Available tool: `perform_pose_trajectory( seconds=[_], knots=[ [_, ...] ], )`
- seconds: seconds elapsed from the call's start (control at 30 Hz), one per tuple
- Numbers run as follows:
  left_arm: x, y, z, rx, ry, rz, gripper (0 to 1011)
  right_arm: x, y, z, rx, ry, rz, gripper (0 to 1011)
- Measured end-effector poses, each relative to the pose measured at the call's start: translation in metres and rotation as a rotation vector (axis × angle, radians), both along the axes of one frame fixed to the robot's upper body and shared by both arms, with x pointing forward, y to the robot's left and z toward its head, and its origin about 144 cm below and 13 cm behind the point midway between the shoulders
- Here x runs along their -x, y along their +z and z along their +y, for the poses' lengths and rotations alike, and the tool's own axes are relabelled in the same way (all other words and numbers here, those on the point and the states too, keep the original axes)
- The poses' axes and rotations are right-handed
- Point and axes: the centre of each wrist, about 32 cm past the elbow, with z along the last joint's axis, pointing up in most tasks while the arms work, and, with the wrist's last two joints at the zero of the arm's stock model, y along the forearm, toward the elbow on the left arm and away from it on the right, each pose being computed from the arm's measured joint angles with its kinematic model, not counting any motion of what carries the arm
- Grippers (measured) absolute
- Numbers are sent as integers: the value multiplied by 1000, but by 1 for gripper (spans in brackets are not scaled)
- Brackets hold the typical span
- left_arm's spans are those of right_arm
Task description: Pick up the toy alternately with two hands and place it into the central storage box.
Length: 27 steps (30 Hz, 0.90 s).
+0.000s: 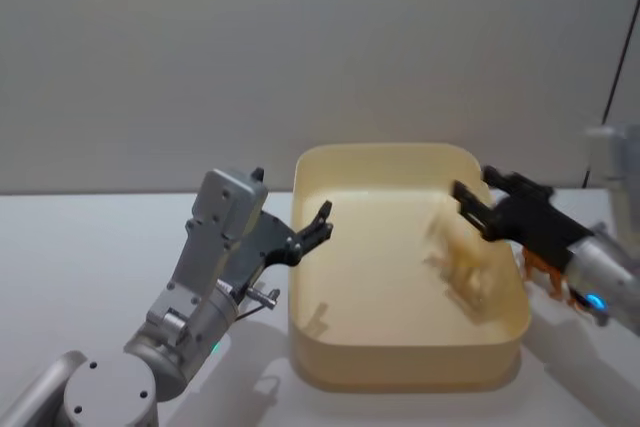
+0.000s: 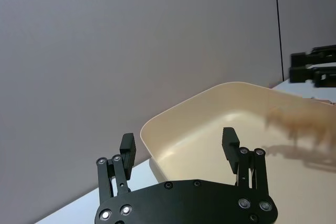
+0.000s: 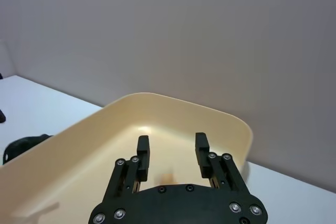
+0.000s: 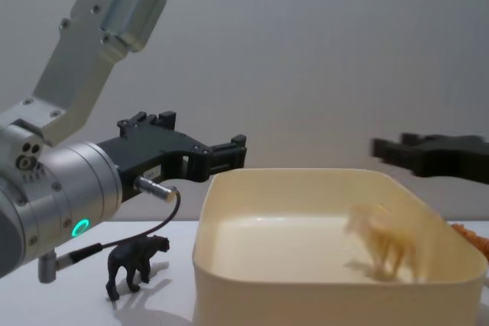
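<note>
Left gripper [image 1: 322, 222] hangs at the box's [image 1: 400, 372] 9 o'clock rim, tips reaching just over the wall toward 3 o'clock; its jaws are spread wide with nothing between them. The silver arm behind it shows a green ring light. Right gripper [image 1: 475, 187] is raised over the box's 2 o'clock corner, pointing toward 9 o'clock; its jaws are parted and empty. Box is cream-yellow and sits at the middle of the white counter [image 1: 100, 247]. Tan toy [image 1: 465, 267] is inside the box, in the 3 o'clock half, below and just in front of the right gripper. Its outline is blurred, so pose and contact with the box floor cannot be told. Black toy [image 4: 134, 261], a four-legged animal, stands upright on the counter outside the box at 9 o'clock, beneath the left arm, apart from the wall. Orange toy [image 1: 545, 269] lies on the counter just outside the 3 o'clock wall, partly hidden by the right arm.
</note>
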Motion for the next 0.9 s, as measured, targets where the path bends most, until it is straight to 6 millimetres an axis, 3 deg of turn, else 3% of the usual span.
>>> perform_pose_trajectory(
  seconds=[0.2,0.43,0.6,0.9],
  knots=[
    [0,0,0,0,0,0,1002,-19,2,20,-13,54,11,686],
    [0,0,0,0,0,0,1002,-25,3,26,-14,73,14,889],
    [0,0,0,0,0,0,1002,-21,4,19,-10,54,10,996],
    [0,0,0,0,0,0,1002,0,4,-16,-9,-38,9,1001]
  ],
)
